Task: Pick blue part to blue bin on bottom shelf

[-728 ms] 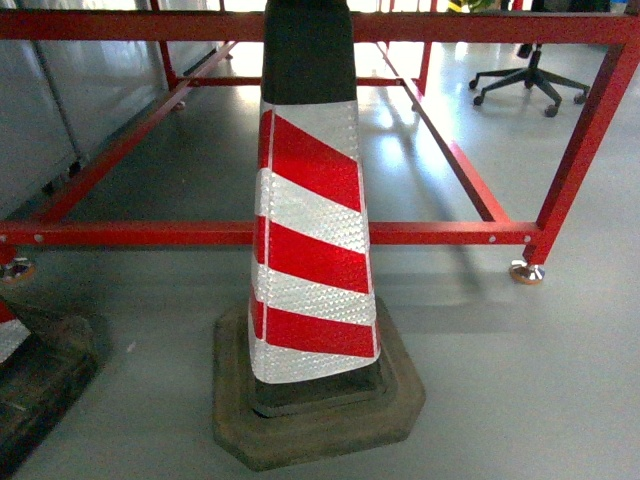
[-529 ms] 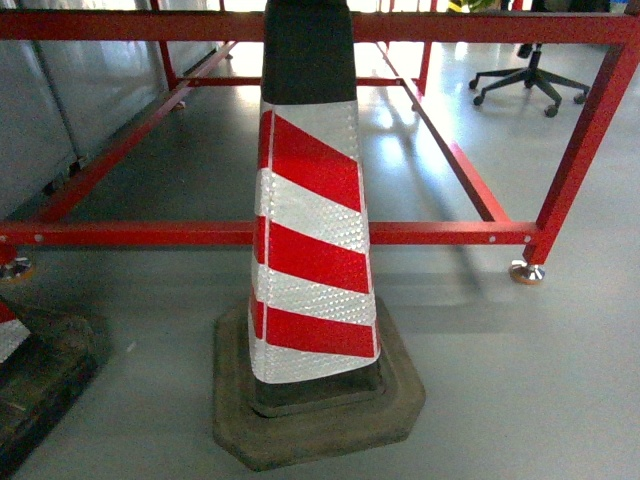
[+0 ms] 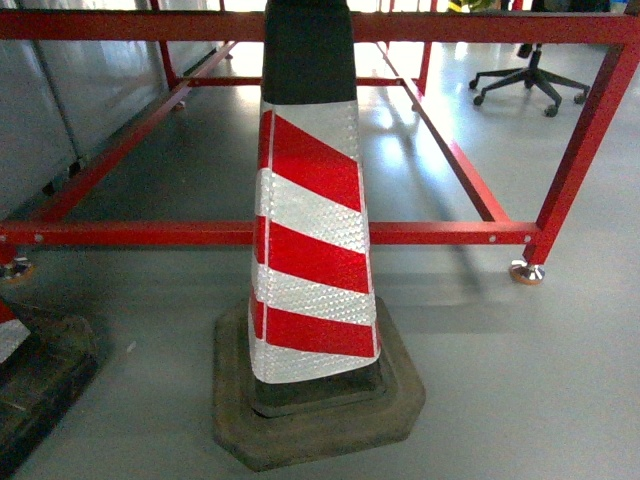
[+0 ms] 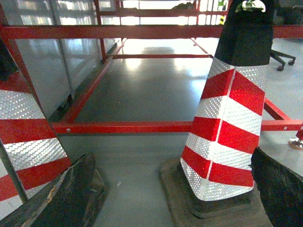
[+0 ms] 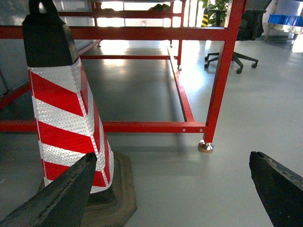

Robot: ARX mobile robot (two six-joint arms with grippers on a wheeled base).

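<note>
Red-and-white striped reflective traffic cone (image 3: 312, 250) on a black rubber base stands directly ahead, blocking the middle. Ahead-right of left gripper (image 4: 175, 208), ahead-left of right gripper (image 5: 173, 198), both with jaws spread. Second striped cone (image 4: 23, 137) close left of left gripper. Red steel frame (image 3: 440, 233) crosses low behind; bare grey floor (image 5: 227, 118) open ahead-right.

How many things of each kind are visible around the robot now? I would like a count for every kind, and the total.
Traffic cones, red and white striped: 2, one in front and one at the left.
Red steel frames: 1.
Office chairs: 1.
Grippers: 2, the left gripper and the right gripper, both with jaws spread and holding nothing.
Total: 6.
</note>
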